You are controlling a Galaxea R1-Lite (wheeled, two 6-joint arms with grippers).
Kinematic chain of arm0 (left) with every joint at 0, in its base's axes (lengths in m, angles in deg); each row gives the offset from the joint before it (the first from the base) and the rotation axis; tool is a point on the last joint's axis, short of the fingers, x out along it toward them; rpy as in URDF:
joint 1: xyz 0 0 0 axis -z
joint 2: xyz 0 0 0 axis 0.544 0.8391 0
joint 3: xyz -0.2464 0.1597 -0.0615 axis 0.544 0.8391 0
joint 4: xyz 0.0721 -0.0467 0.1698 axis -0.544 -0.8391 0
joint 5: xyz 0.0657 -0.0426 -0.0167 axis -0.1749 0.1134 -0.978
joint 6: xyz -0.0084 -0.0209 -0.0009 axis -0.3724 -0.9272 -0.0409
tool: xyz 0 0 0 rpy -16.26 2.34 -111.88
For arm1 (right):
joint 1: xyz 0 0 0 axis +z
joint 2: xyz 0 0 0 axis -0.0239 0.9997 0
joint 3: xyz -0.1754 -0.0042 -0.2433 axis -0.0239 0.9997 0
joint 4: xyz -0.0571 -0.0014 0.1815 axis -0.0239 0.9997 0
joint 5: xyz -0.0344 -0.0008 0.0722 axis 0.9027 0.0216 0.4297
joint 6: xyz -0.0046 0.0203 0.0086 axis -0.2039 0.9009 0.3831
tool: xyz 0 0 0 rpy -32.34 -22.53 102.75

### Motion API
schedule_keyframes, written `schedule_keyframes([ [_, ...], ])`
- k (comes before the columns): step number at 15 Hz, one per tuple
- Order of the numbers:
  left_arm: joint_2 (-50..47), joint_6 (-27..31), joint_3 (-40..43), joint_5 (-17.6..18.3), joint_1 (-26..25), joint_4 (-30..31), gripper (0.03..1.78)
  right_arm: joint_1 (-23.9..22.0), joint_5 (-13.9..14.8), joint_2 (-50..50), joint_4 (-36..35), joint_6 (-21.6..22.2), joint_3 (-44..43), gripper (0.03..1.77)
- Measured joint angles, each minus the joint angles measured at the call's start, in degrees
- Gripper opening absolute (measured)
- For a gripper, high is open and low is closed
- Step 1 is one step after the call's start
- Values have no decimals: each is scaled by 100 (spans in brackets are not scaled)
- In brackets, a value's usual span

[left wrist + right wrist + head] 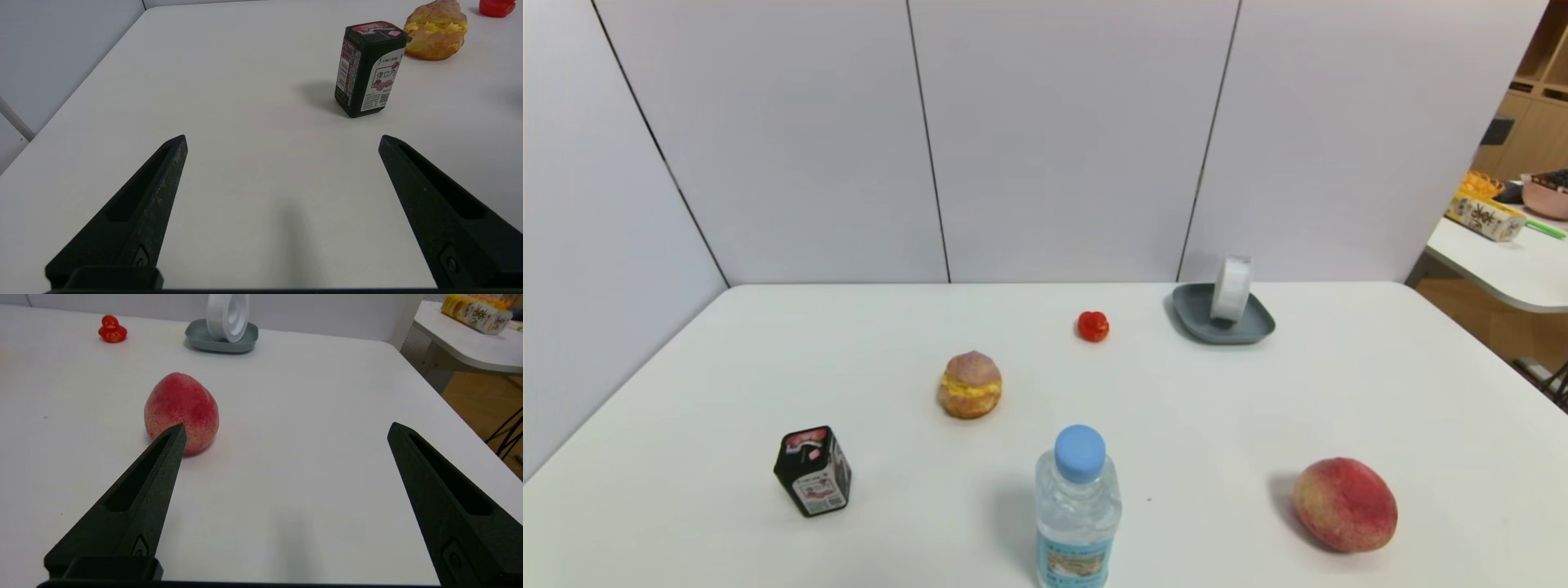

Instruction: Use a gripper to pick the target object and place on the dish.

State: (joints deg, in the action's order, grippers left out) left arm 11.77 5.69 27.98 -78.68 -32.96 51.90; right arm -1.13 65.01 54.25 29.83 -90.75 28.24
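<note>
The white spool (1230, 288) stands on its edge on the grey-blue dish (1250, 328) at the far right of the table; the right wrist view shows the same spool (227, 316) upright on the dish (200, 335), far ahead. My right gripper (286, 430) is open over bare table near the front, with nothing between its fingers. My left gripper (282, 139) is open too, low over the front left of the table. Neither gripper shows in the head view.
A peach (1345, 504) lies front right, a blue-capped water bottle (1078, 510) front centre, a black box (813, 471) front left. A cream puff (969, 385) and a red toy duck (1093, 326) sit mid-table. A side table (1503, 261) stands at right.
</note>
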Motion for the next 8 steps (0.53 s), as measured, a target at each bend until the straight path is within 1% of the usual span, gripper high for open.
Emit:
schedule_keyframes([
  [2, 0, 0, 0, 0, 0, 0, 169, -2, -13, -15, 6, 94, 123, 170],
  [8, 0, -2, 0, 2, 0, 0, 169, -2, -16, -16, 129, 107, 162, 170],
])
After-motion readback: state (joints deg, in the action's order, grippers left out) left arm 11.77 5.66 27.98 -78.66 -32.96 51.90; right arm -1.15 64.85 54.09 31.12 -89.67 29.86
